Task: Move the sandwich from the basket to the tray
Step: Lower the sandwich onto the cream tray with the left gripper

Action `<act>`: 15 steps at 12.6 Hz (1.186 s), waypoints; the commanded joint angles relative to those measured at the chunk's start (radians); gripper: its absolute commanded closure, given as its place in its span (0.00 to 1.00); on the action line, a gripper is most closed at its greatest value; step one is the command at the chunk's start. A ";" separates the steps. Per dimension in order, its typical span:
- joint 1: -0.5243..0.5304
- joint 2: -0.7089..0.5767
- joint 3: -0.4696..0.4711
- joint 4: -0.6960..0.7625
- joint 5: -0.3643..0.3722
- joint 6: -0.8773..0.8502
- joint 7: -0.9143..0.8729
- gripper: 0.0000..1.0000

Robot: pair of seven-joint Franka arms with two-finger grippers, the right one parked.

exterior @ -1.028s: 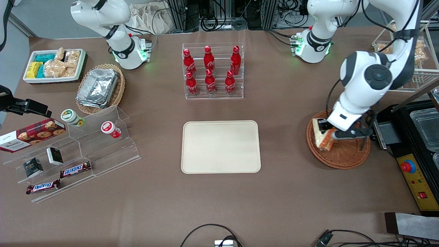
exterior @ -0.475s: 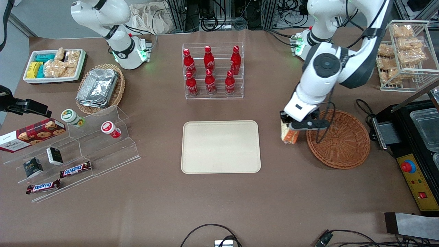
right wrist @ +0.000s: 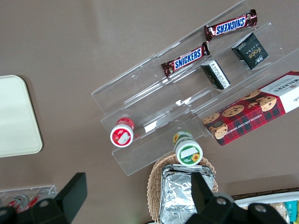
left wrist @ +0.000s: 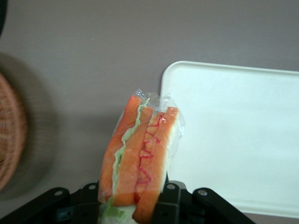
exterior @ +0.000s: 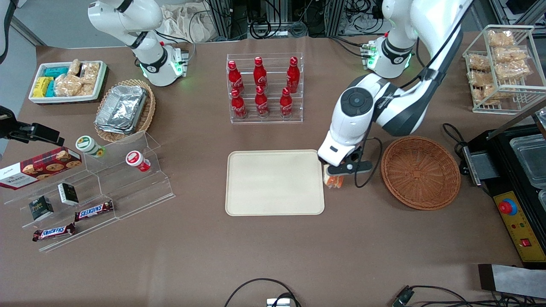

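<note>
One relation decides the coming move: the pincer (exterior: 334, 175), pinching the sandwich (exterior: 333, 181) by its bread faces, hangs over bare desk (exterior: 273, 256) just beside the tray's (exterior: 273, 183) edge nearest the working arm, with the basket (exterior: 420, 172) empty and well apart. Seen from the wrist, the sandwich (left wrist: 140, 161) points its filling edge up toward the camera, so the tray (left wrist: 233, 140) lies sideways from it, toward the parked arm's end.

Claw (exterior: 334, 174) with sandwich (exterior: 333, 181) beside tray (exterior: 274, 182)
</note>
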 commanded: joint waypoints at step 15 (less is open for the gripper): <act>-0.193 0.382 -0.001 0.240 0.270 -0.034 -0.140 0.58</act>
